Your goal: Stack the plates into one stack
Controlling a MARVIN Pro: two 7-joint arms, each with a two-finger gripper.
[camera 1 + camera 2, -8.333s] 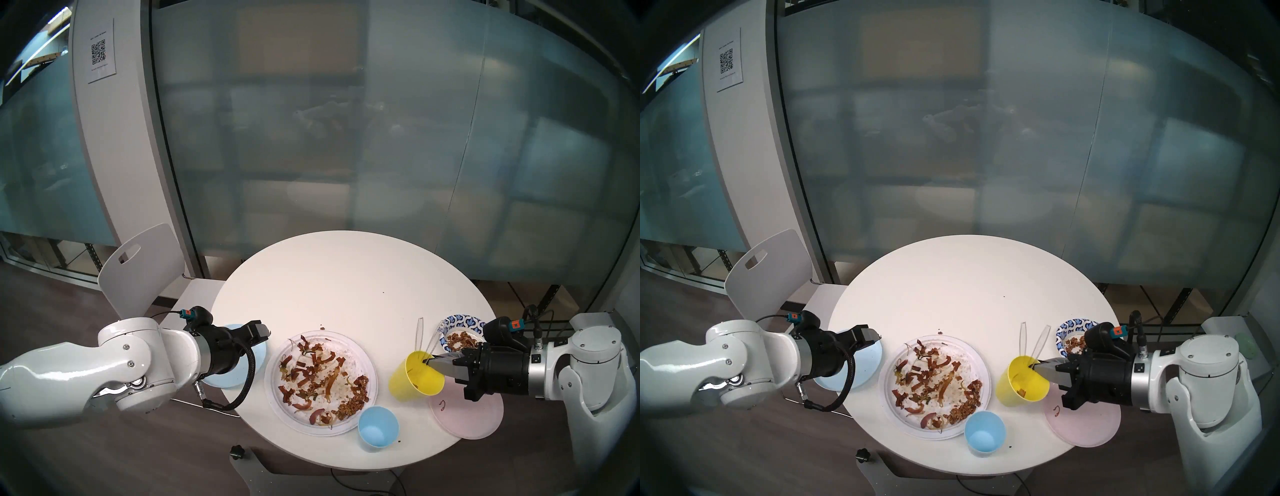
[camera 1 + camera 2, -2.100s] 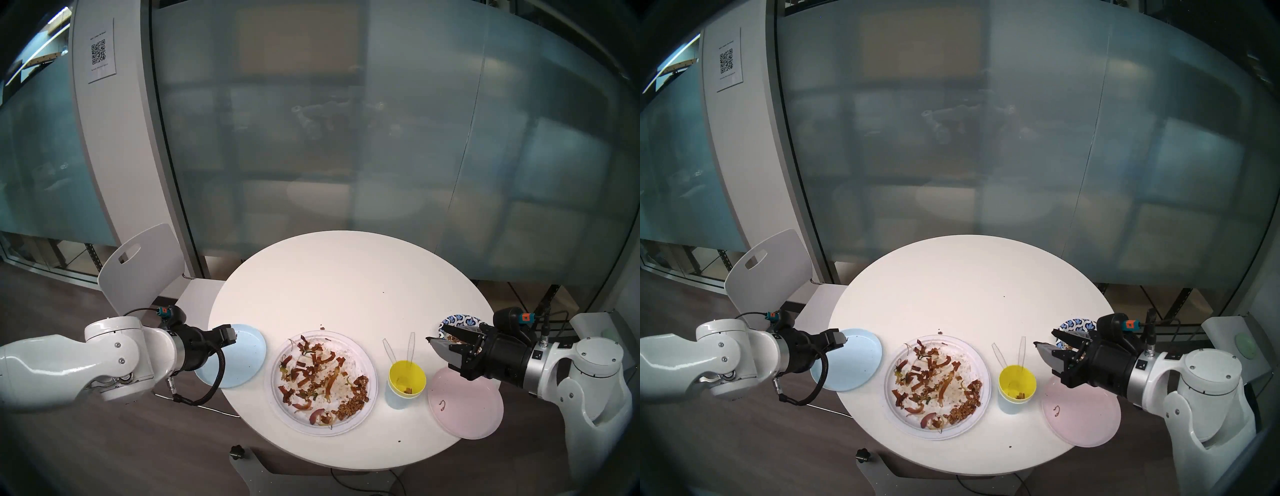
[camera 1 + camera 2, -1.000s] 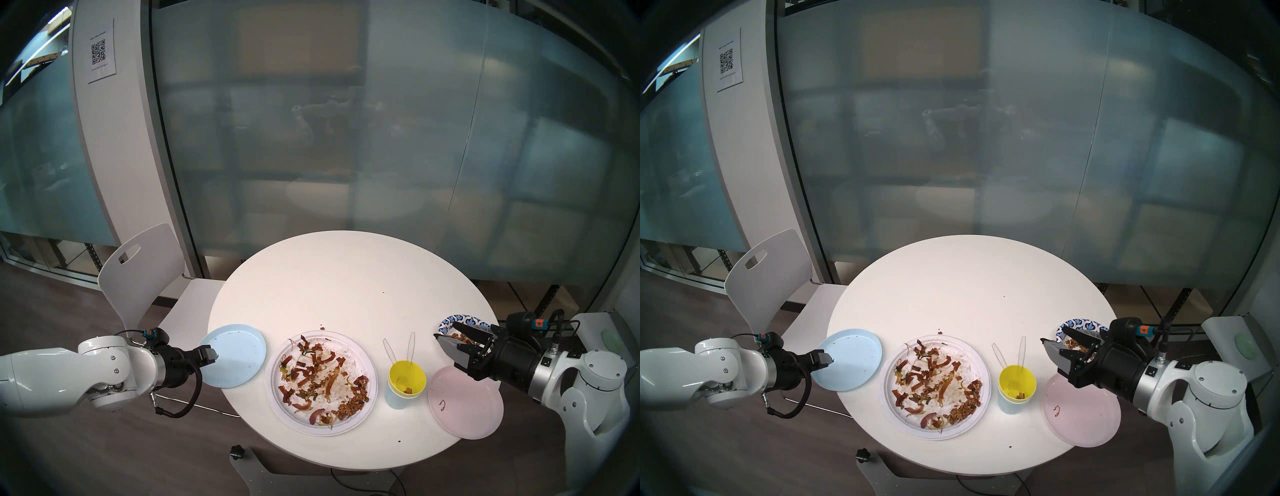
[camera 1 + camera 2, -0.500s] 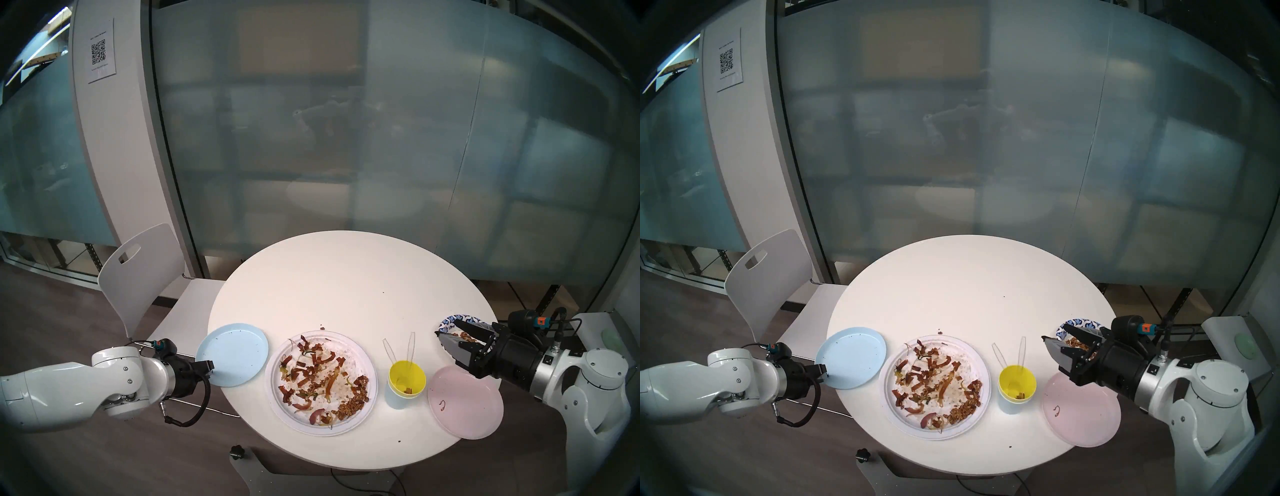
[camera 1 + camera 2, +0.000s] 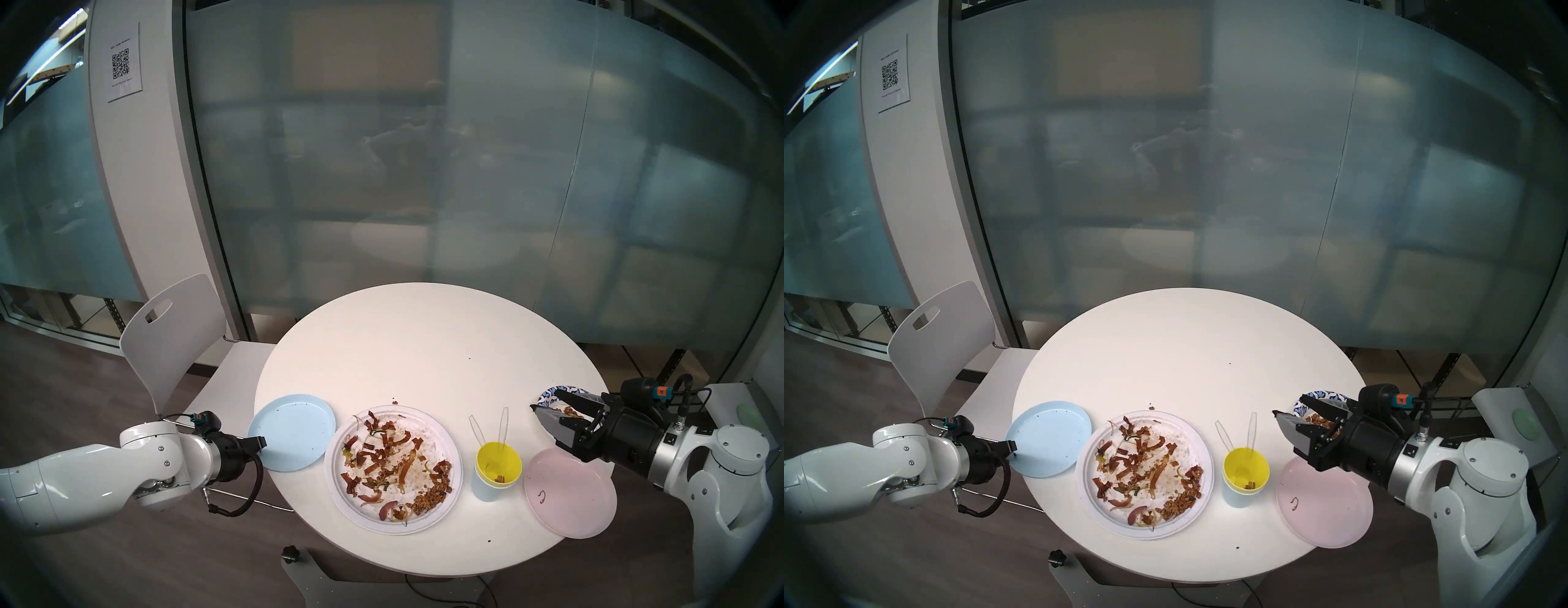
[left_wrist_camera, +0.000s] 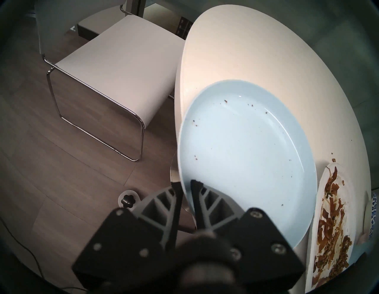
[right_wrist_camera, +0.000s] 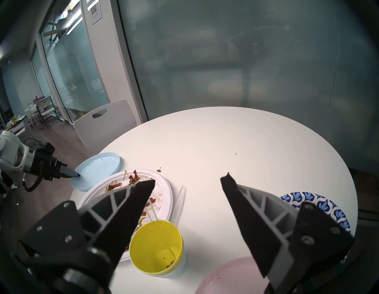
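Since a second ago, your left hand (image 6: 186, 184) closed onto the light blue plate (image 5: 292, 431) at the desk (image 5: 424, 339) edge, nudging it toward the white plate (image 5: 394, 467); your right hand (image 7: 187, 180) hung released by the blue-and-white patterned plate.

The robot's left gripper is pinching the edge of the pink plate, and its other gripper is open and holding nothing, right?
Not quite: the color is wrong. The left gripper is pinching the edge of the light blue plate, as the left wrist view shows. The pink plate lies untouched on the other side of the table. The rest is right: the right gripper is open and holds nothing.
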